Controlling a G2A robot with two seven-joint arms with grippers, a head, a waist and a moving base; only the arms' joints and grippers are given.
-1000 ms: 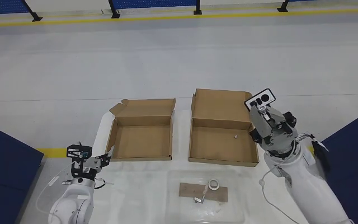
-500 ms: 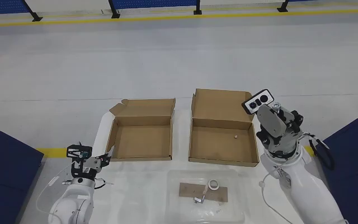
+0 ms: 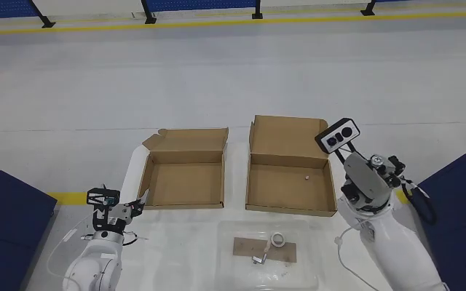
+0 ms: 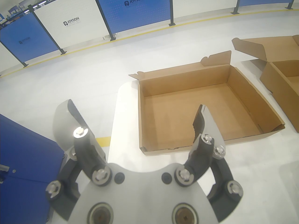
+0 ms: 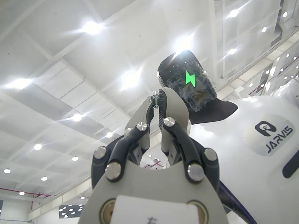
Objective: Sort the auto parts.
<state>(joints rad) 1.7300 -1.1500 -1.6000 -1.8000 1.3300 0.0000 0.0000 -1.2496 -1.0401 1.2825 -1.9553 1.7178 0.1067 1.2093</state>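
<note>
Between the fingertips of the right gripper, a small threaded metal part sits pinched. The fingers are drawn almost together on it, leaving only a thin slit lower down between the pads. These fingers point upward, away from the table, with the hall ceiling behind them.

The left gripper has its fingers spread wide and holds nothing. It sits low over the table's near left corner. Just ahead of its fingertips lies the left cardboard box, open, with its lid flap folded back on the far side. The box's near wall lies across the gap between the two fingers in the left wrist view. Beyond the fingers and off to their right stands the right cardboard box, apart from the first, its flap also raised.

From above, the left gripper points at the near left corner of the left cardboard box. A small pale part lies on the floor of the right cardboard box. Well apart from the left fingers, to their right along the table's near edge, a clear tray holds a brown board. A white ring lies on the board, and a small metal piece lies at its near edge.
</note>
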